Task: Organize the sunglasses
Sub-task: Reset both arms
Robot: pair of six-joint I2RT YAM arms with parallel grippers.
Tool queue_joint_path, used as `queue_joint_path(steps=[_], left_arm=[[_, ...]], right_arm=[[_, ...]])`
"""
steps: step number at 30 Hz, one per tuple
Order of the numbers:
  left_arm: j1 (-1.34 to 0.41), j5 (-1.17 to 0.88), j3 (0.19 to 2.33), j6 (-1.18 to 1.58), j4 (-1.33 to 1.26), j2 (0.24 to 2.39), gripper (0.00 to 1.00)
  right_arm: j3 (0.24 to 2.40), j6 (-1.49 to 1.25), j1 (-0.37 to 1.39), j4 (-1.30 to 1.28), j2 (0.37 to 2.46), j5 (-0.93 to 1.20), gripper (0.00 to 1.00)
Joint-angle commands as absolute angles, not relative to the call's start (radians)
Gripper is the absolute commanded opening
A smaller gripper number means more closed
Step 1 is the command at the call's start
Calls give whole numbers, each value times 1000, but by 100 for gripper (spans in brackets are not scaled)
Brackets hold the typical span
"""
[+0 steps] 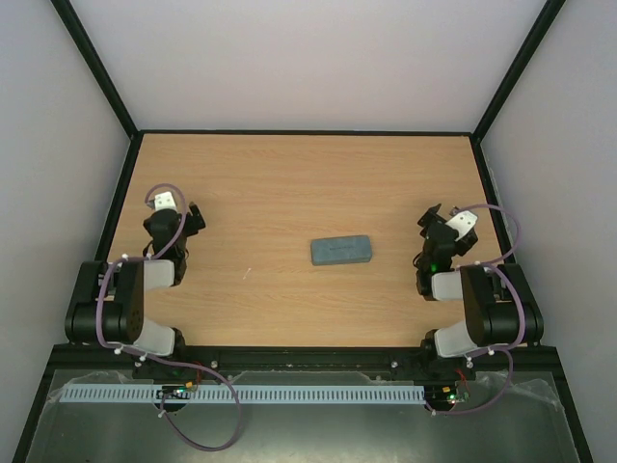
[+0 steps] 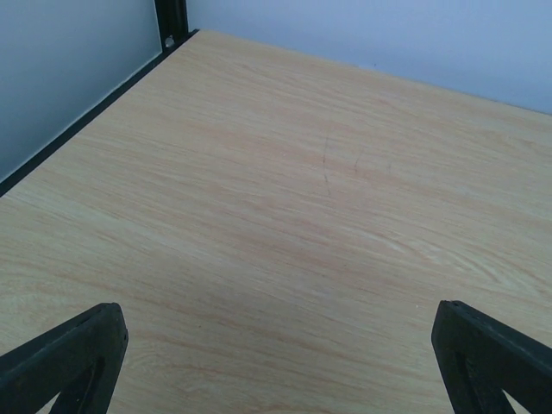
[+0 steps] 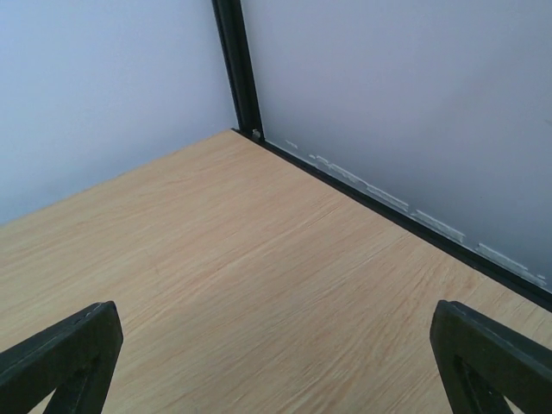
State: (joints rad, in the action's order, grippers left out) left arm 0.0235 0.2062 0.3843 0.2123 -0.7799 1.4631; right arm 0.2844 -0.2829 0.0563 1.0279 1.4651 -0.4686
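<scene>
Blue-grey case (image 1: pixel 341 250) lies shut on the worktop (image 1: pixel 289 183); no sunglasses in sight, possibly inside. Left tool (image 2: pixel 276 315) and right tool (image 3: pixel 276 312) hang spread, empty. Likely finished; otherwise, next move opens the case.

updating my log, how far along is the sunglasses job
Looks done or nearly so: the blue-grey case lies closed in the middle of the table. No sunglasses show in any view, so they may be inside, though that cannot be seen. In hand: nothing. The left gripper and right gripper are open and empty, out at the table's sides. Left: nothing visible.
</scene>
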Motion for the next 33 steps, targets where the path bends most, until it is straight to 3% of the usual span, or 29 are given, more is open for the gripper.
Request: queue_joint_path(steps=[1, 6, 9, 11, 13, 20, 24, 33], left_arm=[[39, 178, 406, 165, -896, 1483, 100], [27, 185, 441, 135, -901, 1535, 100], [20, 181, 423, 130, -914, 1527, 100], [17, 184, 389, 124, -961, 1512, 99], [-6, 221, 350, 112, -1025, 1505, 99], [-43, 269, 334, 81, -1077, 1510, 100], [-30, 352, 196, 130, -1332, 1522, 100], [-42, 330, 214, 106, -1302, 1530, 99]], right_arm=[[222, -247, 55, 1201, 1447, -429, 98], [203, -219, 55, 1250, 1465, -363, 99], [136, -194, 56, 1475, 1544, -351, 99], [162, -210, 57, 1345, 1502, -351, 99], [161, -195, 57, 1419, 1540, -349, 99], [199, -200, 58, 1308, 1524, -341, 98], [196, -198, 59, 1320, 1527, -341, 99], [194, -197, 58, 1325, 1527, -342, 99]])
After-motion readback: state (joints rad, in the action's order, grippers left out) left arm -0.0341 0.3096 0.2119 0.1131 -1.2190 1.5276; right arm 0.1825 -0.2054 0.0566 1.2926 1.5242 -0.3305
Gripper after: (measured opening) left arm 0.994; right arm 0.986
